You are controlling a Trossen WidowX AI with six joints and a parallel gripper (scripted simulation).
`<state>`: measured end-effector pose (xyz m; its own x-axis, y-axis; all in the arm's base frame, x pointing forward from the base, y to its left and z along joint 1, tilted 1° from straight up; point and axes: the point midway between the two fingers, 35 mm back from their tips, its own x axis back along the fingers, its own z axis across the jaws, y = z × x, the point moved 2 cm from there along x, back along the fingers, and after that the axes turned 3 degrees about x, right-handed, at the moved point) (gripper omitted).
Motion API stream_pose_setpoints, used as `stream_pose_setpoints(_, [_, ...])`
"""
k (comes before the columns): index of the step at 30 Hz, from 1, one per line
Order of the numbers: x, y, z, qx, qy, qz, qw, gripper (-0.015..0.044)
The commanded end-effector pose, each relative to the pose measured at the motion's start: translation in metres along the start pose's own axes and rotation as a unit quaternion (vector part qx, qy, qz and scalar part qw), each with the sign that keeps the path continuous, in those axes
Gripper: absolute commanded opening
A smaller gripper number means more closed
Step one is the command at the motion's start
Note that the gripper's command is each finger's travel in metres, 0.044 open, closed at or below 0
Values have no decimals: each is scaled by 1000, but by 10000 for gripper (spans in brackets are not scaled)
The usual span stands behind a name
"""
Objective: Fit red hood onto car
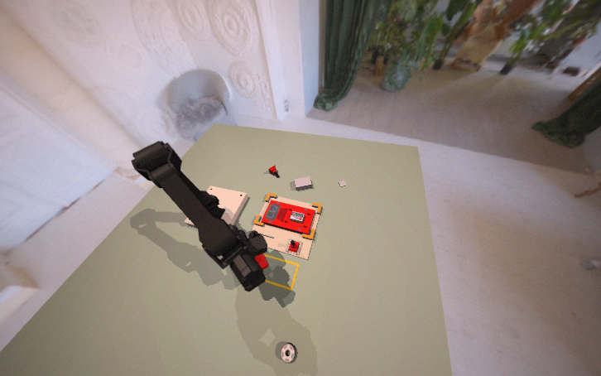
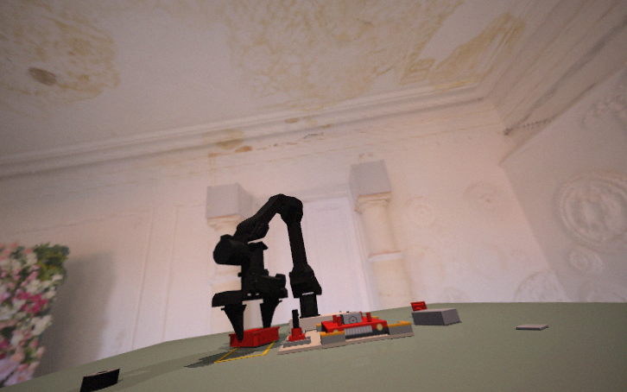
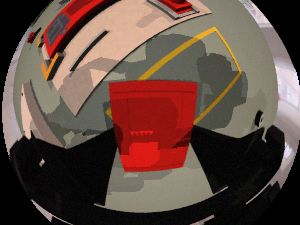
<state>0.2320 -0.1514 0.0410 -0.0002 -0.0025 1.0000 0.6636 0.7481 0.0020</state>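
The red hood is roof up, low at the table, and overlaps the yellow outline in the wrist view. My gripper points down and is shut on the hood, one finger on each of two opposite sides. The arm hides most of the hood in the top view. The red chassis sits between the orange corners of the jig. The grey engine block is on its deck, with short pegs around it. The hood's corner holes cannot be made out.
A red piece with a black stick stands on the jig near the hood. The arm's white base plate lies beside the jig. A grey block, a small tile and a red-and-black part lie behind. A wheel is in front.
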Motion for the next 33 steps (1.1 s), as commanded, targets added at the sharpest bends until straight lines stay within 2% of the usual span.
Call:
stream_pose_setpoints(1, [10,0,-2,0,-7,-1,1000,0])
stream_pose_setpoints(33, [90,0,-1,0,-7,-1,1000,0])
